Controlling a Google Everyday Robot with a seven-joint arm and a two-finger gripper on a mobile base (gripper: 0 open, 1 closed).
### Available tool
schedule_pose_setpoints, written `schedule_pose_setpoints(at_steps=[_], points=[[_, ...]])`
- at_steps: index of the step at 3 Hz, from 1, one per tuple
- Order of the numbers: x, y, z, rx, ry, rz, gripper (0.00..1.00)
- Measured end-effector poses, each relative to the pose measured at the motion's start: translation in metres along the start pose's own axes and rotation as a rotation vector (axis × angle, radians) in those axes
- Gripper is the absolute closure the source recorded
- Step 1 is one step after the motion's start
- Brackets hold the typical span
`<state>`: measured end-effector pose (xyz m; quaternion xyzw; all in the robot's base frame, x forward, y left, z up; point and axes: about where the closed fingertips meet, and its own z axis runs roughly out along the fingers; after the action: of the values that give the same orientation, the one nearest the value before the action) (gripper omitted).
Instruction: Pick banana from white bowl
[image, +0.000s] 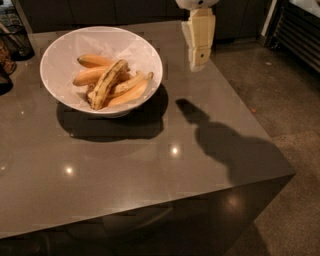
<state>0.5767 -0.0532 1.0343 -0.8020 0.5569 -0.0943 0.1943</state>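
White bowl (142, 52) is sitting on the table (125, 175); the banana (106, 85) is lying inside across smoother bananas (90, 61); the gripper (199, 59) is hanging right of the bowl, apart from it; I cannot tell its state.

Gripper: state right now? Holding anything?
Gripper: open or shut cannot be told; it hangs over the table, right of the white bowl. The banana lies in the bowl, not gripped.
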Motion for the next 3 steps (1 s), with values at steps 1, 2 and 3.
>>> schedule_pose_setpoints(at_steps=[1, 2, 3], points=[[-0.0134, -0.0095, 0.0160, -0.017, -0.004, -0.069, 0.00], [-0.0147, -0.0136, 0.0156, 0.001, -0.008, -0.067, 0.00], [-0.0148, -0.0137, 0.0158, 0.001, -0.008, -0.068, 0.00]])
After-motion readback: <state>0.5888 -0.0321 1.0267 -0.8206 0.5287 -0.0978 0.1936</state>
